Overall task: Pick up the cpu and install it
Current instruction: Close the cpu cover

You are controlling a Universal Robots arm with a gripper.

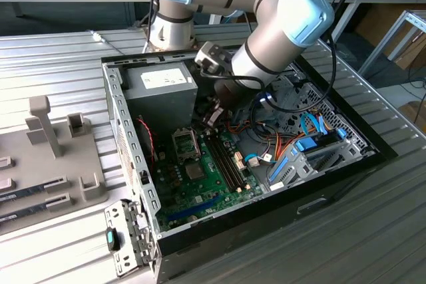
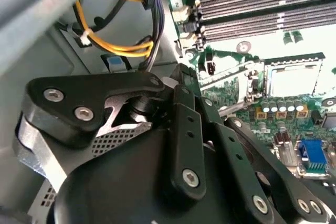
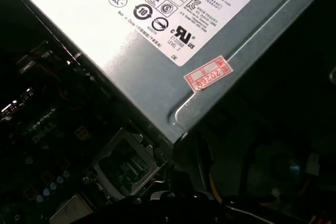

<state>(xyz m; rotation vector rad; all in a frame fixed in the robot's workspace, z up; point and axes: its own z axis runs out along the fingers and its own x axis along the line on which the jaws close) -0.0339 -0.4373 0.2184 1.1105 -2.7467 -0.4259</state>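
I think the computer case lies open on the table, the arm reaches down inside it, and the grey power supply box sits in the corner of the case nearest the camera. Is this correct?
Not quite. In the exterior view the power supply box sits in the far corner of the computer case, near the arm base, not the nearest corner. The rest holds: the case lies open and the arm reaches down inside.

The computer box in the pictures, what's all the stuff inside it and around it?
Computer case: one, black, open on the slatted metal table.
Power supply: one, grey, in the case's far corner.
Motherboard: one, green, on the case floor.
CPU socket: one, silver frame, on the motherboard.
Memory slots: several, black, beside the socket.
Cables: a bundle, orange, yellow and blue, on the exterior view's right.
Fixture tray: one, grey, outside the case.
Robot arm: one, silver and light blue, reaching in.
Hand: one, black, above the motherboard.
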